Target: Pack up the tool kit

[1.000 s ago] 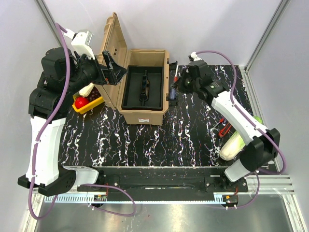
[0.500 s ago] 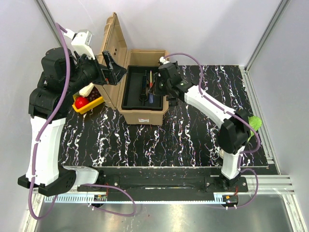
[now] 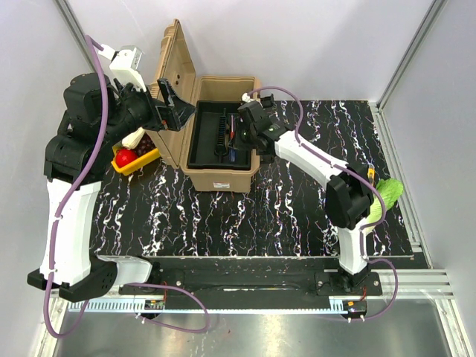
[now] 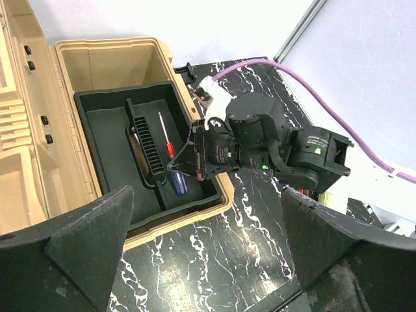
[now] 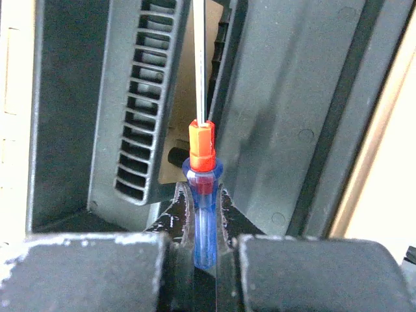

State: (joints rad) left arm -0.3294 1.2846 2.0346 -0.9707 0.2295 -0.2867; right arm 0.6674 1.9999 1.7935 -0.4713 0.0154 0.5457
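The tan toolbox (image 3: 217,175) stands open at the back of the table, its lid (image 3: 172,71) upright on the left. Its black inner tray (image 3: 207,143) (image 4: 110,153) has a ribbed centre handle. My right gripper (image 3: 239,134) (image 5: 203,203) reaches over the tray's right half, shut on a screwdriver (image 4: 171,158) (image 5: 203,214) with a blue handle and a red collar. Its metal shaft points away from the jaws, along the tray. My left gripper (image 3: 175,104) (image 4: 207,201) hangs wide open beside the raised lid, with nothing between its fingers.
A yellow tray of fruit and vegetables (image 3: 137,158) sits left of the toolbox, under my left arm. A green-and-white vegetable (image 3: 383,195) lies near the table's right edge. Black marbled tabletop (image 3: 245,216) lies in front of the box.
My right arm has swung left from the table beside the box to over the inner tray, carrying the screwdriver. The left arm has not moved.
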